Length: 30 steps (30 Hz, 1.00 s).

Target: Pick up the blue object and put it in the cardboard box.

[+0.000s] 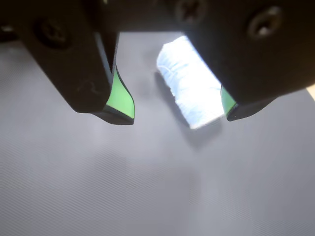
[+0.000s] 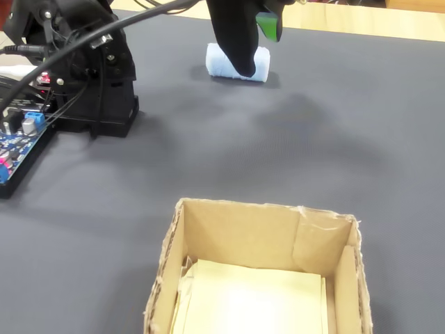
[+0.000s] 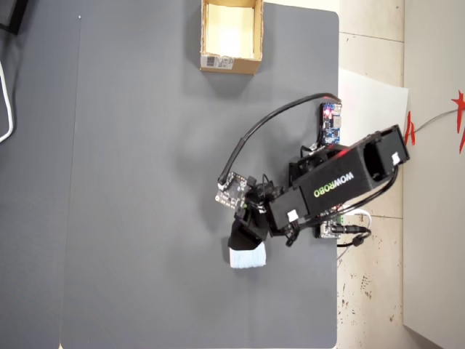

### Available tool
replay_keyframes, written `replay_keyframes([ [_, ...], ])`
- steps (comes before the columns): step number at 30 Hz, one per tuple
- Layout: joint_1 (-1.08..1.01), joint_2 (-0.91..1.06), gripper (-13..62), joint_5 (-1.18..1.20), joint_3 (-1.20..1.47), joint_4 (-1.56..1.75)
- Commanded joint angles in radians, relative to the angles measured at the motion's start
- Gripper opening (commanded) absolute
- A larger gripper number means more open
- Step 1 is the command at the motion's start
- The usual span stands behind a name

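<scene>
The blue object (image 1: 192, 86) is a pale blue ribbed block lying on the dark grey mat. In the wrist view it sits between my gripper's (image 1: 176, 114) green-padded jaws, close against the right one, with a wide gap to the left one. The gripper is open and holds nothing. From the fixed view the gripper (image 2: 257, 50) hangs just over the block (image 2: 221, 62) at the far side of the mat. From overhead the block (image 3: 247, 257) pokes out below the gripper (image 3: 243, 236). The cardboard box (image 2: 264, 209) stands open at the near edge, shown at the top from overhead (image 3: 254, 33).
The arm's black base (image 2: 90, 76) with cables stands at the left of the fixed view, with a blue circuit board (image 2: 17, 139) beside it. The mat's right edge (image 3: 338, 145) borders pale floor. Bare mat lies between block and box.
</scene>
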<state>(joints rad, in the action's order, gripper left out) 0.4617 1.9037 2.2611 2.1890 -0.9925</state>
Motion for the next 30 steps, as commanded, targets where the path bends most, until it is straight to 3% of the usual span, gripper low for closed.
replay_keyframes([
  [1, 0.038, 0.029, 33.7, 0.071, -0.031, -0.023],
  [13, 0.222, 0.08, 33.7, 0.043, 0.078, -0.043],
  [30, 0.216, -0.005, 33.7, -0.049, 0.1, -0.006],
])
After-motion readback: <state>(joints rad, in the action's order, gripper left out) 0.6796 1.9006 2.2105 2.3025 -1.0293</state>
